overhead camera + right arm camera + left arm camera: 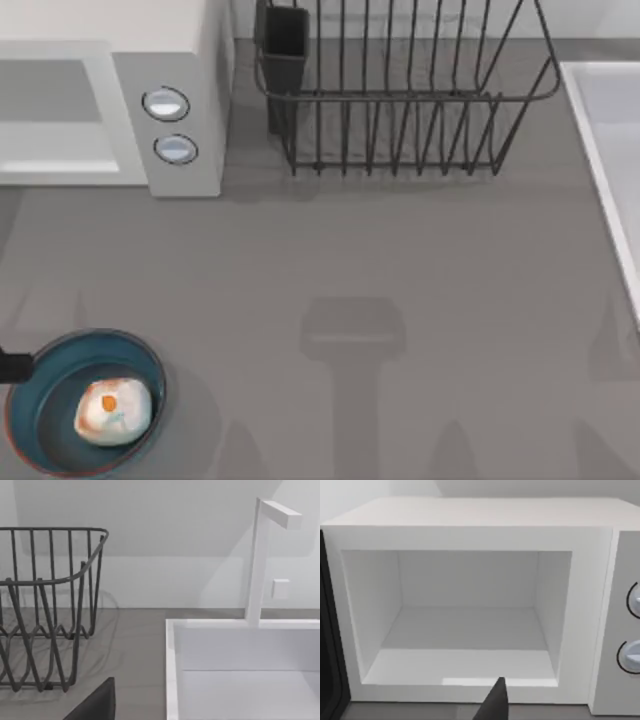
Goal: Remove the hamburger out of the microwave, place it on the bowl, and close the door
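The hamburger (113,410), an off-white lump with an orange spot, lies inside the teal bowl (40,400) at the table's front left. The microwave (185,60) stands at the back left with two round dials. In the left wrist view its cavity (465,630) is open and holds nothing, and the door (329,645) shows as a dark panel swung out beside it. A dark tip of my left gripper (494,706) points at the cavity's front sill. A dark tip of my right gripper (97,705) hangs between the rack and the sink.
A black wire dish rack (400,100) with a dark cup holder stands at the back centre. A white sink (610,150) with a faucet (260,560) runs along the right side. A black part (10,368) pokes in at the left edge by the bowl's rim.
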